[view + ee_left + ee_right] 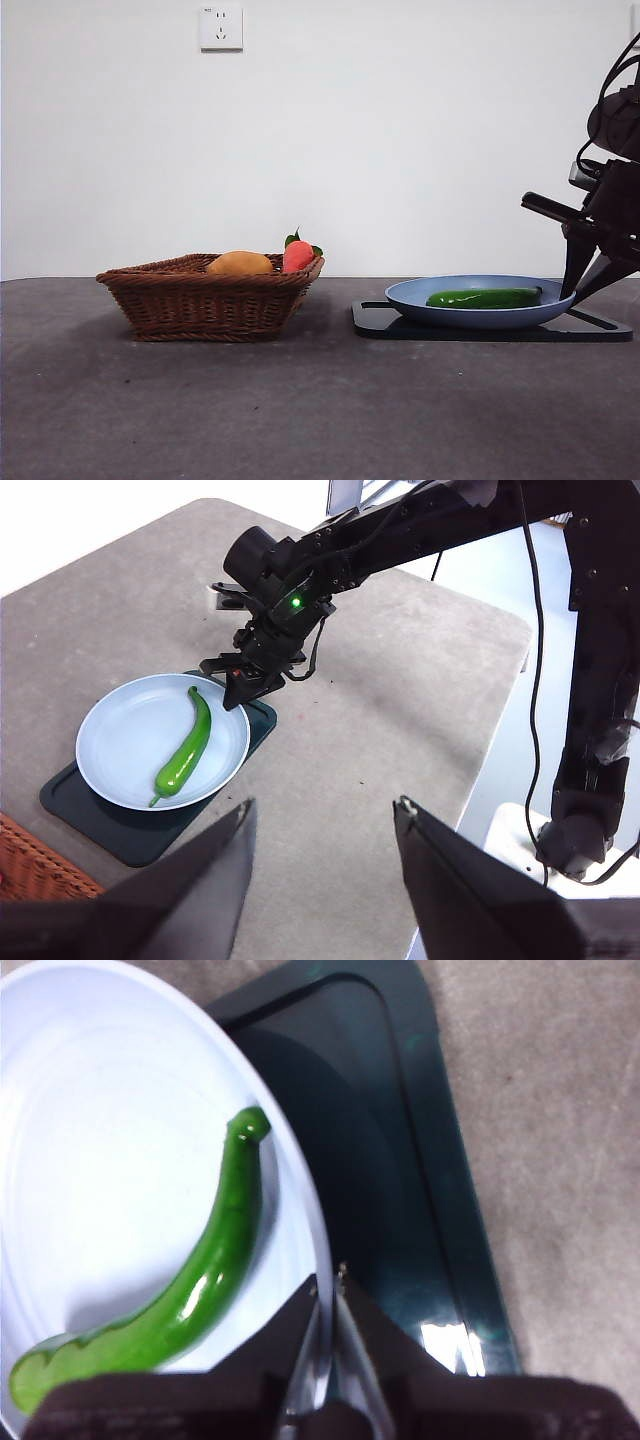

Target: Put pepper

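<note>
The pepper (pixel 485 298), long, glossy and dark green, lies in the blue plate (pixel 410 295) on a dark tray (pixel 600 328). It also shows in the left wrist view (pixel 185 750) and the right wrist view (pixel 200 1280). My right gripper (pixel 578 296) is shut, low at the plate's right rim, just past the pepper's stem end; its jaws hold the rim (pixel 328 1285). It shows from above in the left wrist view (pixel 245 688). My left gripper (pixel 322 815) is open and empty, high above the table and away from the plate (pixel 120 740).
A wicker basket (pixel 200 300) stands at the left with an orange-yellow fruit (pixel 240 263) and a red fruit (pixel 298 256) in it. Its corner shows in the left wrist view (pixel 30 875). Grey tabletop lies between basket and tray. A wall socket (pixel 221 28) is behind.
</note>
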`<control>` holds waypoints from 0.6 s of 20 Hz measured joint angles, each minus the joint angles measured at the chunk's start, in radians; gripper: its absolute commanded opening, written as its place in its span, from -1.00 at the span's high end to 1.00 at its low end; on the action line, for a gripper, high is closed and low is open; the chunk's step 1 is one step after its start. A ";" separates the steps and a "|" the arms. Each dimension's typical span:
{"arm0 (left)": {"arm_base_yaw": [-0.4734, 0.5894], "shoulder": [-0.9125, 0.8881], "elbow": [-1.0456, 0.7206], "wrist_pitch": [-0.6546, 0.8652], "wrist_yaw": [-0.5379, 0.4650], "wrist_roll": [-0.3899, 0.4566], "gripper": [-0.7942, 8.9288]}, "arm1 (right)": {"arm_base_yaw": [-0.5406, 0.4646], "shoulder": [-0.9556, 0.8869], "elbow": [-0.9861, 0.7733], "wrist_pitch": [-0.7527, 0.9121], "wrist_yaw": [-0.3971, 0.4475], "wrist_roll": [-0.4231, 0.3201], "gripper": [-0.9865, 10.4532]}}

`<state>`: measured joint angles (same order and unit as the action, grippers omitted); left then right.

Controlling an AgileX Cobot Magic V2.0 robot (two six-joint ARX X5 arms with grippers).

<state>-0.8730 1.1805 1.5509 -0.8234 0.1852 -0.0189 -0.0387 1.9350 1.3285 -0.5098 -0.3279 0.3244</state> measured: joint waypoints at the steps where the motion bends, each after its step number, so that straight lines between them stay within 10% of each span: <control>1: 0.000 0.000 0.000 0.000 0.000 0.000 0.33 | 0.000 0.000 0.000 0.002 0.002 -0.004 0.77; 12: 0.000 0.000 0.000 -0.043 -0.009 0.000 0.33 | -0.019 -0.135 0.000 -0.076 0.043 -0.045 0.50</control>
<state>-0.8730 1.1805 1.5509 -0.8669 0.1761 -0.0193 -0.0574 1.8000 1.3285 -0.5858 -0.2852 0.2798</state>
